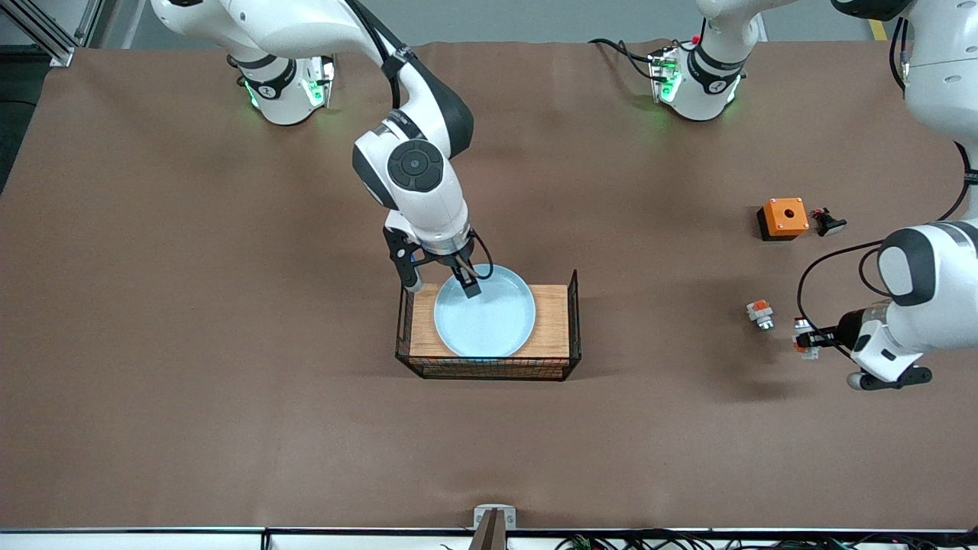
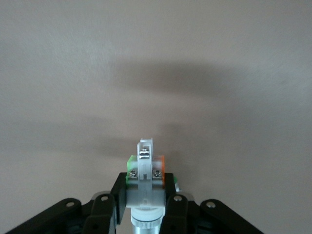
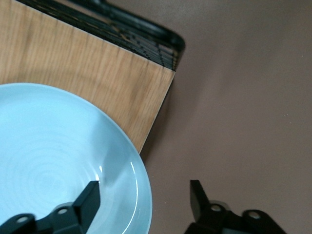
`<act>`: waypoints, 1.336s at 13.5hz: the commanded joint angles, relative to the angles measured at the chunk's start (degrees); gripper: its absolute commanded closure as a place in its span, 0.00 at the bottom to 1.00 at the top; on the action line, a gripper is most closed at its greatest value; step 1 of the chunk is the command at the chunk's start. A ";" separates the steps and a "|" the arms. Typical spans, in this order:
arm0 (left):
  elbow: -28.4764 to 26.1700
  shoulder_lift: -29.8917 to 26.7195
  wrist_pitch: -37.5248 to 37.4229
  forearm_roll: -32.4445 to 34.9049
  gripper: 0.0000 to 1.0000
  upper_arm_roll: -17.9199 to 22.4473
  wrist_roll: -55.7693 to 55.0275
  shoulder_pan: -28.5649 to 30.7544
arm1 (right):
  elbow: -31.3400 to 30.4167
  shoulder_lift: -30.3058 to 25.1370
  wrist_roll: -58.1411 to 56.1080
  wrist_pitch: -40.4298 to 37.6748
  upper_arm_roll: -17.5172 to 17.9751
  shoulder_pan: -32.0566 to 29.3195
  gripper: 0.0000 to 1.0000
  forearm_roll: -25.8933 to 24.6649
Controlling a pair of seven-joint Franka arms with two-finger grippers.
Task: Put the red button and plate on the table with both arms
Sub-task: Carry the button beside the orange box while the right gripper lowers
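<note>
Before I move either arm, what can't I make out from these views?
- Red button: left wrist view shows only its end; left gripper fingers cover its lower part, with only a sliver of red visible.
- Plate: cut off by the right wrist view's edges; right gripper straddles its rim, contact unclear.
- Front view: left gripper's load too small to identify.

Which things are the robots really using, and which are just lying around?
In use:
- plate, right gripper fingers astride its rim
- red button, held by the left gripper

Lying around:
- wooden board under the plate
- orange box
- orange-topped white piece
- black part
</note>
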 commanded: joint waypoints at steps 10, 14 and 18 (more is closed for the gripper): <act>-5.98 -0.42 6.23 4.67 0.01 -0.50 0.35 2.35 | 2.83 1.39 0.85 -0.70 0.24 -0.04 0.56 -2.82; -4.93 -6.90 3.60 4.41 0.01 -1.20 -0.88 1.73 | 3.54 1.39 0.76 -0.97 0.24 -0.04 0.62 -2.82; -4.22 -14.81 0.26 3.97 0.01 -2.96 -3.07 1.55 | 3.54 1.92 0.58 -0.79 0.24 0.40 0.70 -3.09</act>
